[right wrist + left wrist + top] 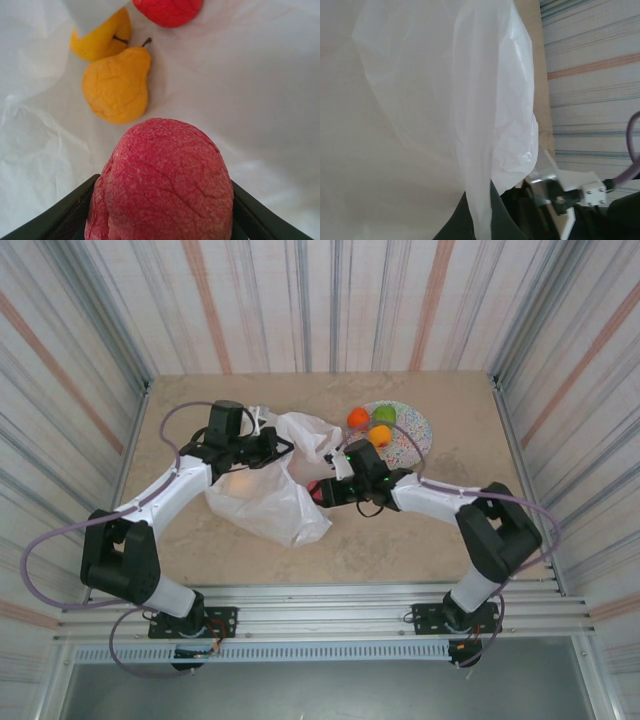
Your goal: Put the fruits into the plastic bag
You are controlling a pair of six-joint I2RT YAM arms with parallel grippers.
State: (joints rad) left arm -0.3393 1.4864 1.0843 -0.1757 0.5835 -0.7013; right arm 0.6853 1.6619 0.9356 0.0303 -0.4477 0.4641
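Note:
The white plastic bag (pixel 268 490) lies crumpled on the table's left half. My left gripper (pixel 272 447) is shut on its upper edge; a strip of film (pixel 480 200) runs between the dark fingers (pixel 517 210). My right gripper (pixel 325 490) is at the bag's mouth, shut on a pink-red fruit (pixel 165 165) that fills the space between both fingers (pixel 60 220). Beyond it, on the bag's film, lie a yellow pear (pixel 117 85), another yellow fruit (pixel 97 40) and a red fruit (pixel 167 10). Two orange fruits (pixel 358 418) (pixel 380 435) and a green one (pixel 385 413) sit on the speckled plate (pixel 412 435).
The plate stands at the back right of the tan table (pixel 400 540). Striped walls (pixel 560 390) close in the table on three sides. The right arm's links (pixel 440 502) stretch across the table's middle right.

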